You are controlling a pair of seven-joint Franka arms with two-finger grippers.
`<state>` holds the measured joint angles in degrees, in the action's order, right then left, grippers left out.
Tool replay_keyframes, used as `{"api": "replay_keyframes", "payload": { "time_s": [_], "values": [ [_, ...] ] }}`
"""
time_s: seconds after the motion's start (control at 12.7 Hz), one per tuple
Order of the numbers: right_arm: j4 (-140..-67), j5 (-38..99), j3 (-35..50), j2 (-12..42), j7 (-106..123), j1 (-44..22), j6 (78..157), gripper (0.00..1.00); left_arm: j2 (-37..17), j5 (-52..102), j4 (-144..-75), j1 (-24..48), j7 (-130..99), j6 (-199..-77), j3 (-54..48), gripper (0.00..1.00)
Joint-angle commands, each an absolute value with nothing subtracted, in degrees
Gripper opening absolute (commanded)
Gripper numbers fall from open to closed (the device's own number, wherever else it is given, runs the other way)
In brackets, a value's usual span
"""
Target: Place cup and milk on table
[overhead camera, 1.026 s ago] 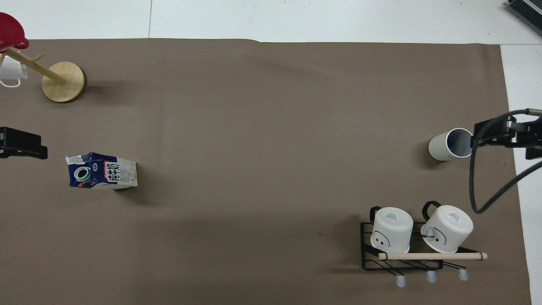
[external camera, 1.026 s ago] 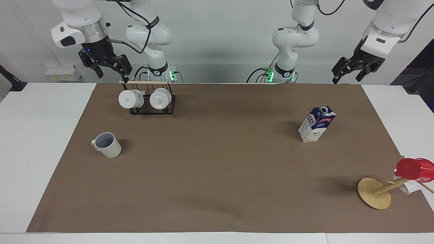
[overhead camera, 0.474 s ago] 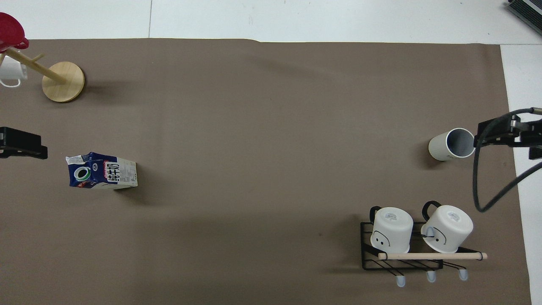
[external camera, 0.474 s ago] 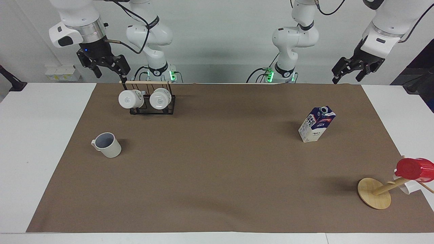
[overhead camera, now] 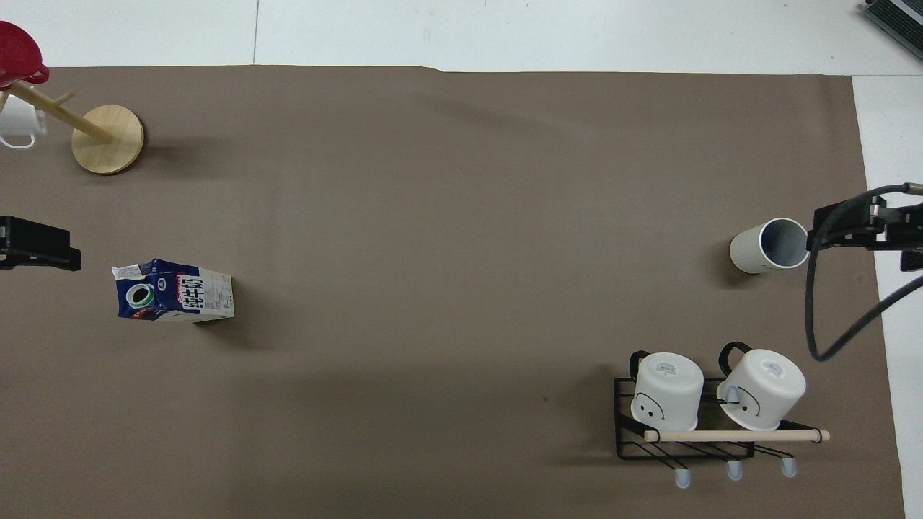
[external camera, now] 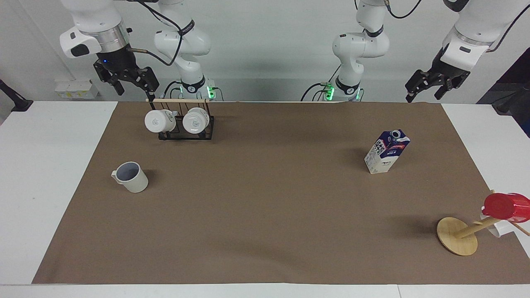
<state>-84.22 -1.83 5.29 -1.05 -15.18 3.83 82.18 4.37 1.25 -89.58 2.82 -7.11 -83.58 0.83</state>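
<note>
The off-white cup point(external camera: 131, 178) stands upright on the brown sheet point(external camera: 265, 207) of the white table point(external camera: 37, 165), toward the right arm's end; it also shows in the overhead view point(overhead camera: 768, 246). The milk carton point(external camera: 387, 152) stands upright on the sheet toward the left arm's end, and shows from above point(overhead camera: 173, 290). My right gripper point(external camera: 136, 87) is open and empty, raised high beside the mug rack, apart from the cup. My left gripper point(external camera: 423, 96) is open and empty, raised high over the sheet's corner nearest the robots, apart from the carton.
A black wire rack point(external camera: 186, 131) with a wooden rail holds two glossy white mugs near the robots point(overhead camera: 692, 418). An upright wooden mug tree point(external camera: 457, 236) with a red cup point(external camera: 507, 205) and a small white mug stands far from the robots at the left arm's end.
My right gripper has barely moved. The left gripper, the cup and the carton have not moved.
</note>
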Motion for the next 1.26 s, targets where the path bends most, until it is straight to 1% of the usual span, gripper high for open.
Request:
{"api": "replay_keyframes", "payload": {
  "time_s": [0.0, 0.79, 0.95, 1.18],
  "values": [
    [-85.87, -0.79, 5.45, -2.46, -13.01, 4.57, 82.97, 1.00, 5.10, 0.62, -89.74, 3.25, -7.82, -82.79, 1.14, 1.00],
    [-86.04, -0.79, 5.45, -2.46, -12.83, 4.75, 83.14, 1.00, 5.10, 0.62, -89.74, 3.25, -7.82, -82.79, 1.14, 1.00],
    [-86.31, -0.79, 5.36, -2.37, -12.74, 4.92, 85.93, 1.00, 5.10, 0.62, -89.74, 3.25, -7.82, -82.79, 1.14, 1.00],
    [-86.57, -0.79, 5.36, -2.02, -12.74, 5.62, 87.71, 1.00, 5.10, 0.62, -89.74, 3.25, -7.91, -82.79, 1.14, 1.00]
  ]
}}
